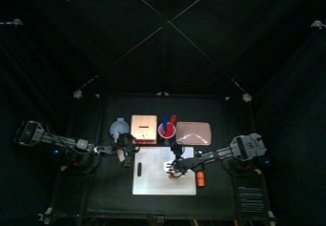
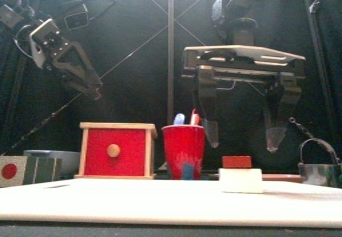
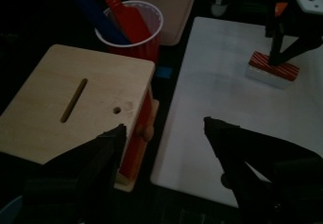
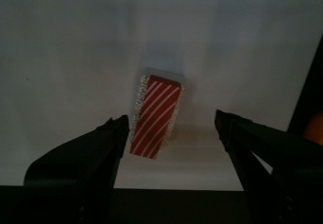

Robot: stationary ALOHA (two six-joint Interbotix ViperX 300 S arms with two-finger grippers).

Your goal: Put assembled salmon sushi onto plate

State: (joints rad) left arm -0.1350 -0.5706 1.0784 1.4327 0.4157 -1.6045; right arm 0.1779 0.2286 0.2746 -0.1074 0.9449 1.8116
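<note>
The salmon sushi point(image 4: 157, 114), a small block with a red-and-white striped top, lies on the white board point(image 4: 76, 58). It also shows in the front view point(image 2: 242, 178) and the left wrist view point(image 3: 274, 67). My right gripper point(image 4: 173, 120) hangs open straight above it, one jaw on each side, not touching; in the front view the right gripper point(image 2: 242, 139) is just over the sushi. The pale pink-tan plate point(image 1: 193, 133) sits behind the board, at the right. My left gripper point(image 3: 164, 133) is open and empty, raised at the board's left edge beside the wooden box point(image 3: 78, 100).
A red cup point(image 2: 185, 149) with utensils stands between the red-sided box point(image 2: 118, 149) and the plate. A grey-blue bowl point(image 1: 121, 127) is at the far left. An orange-red stick point(image 1: 200, 179) lies at the board's right edge. A metal cup point(image 2: 318, 171) stands at the right.
</note>
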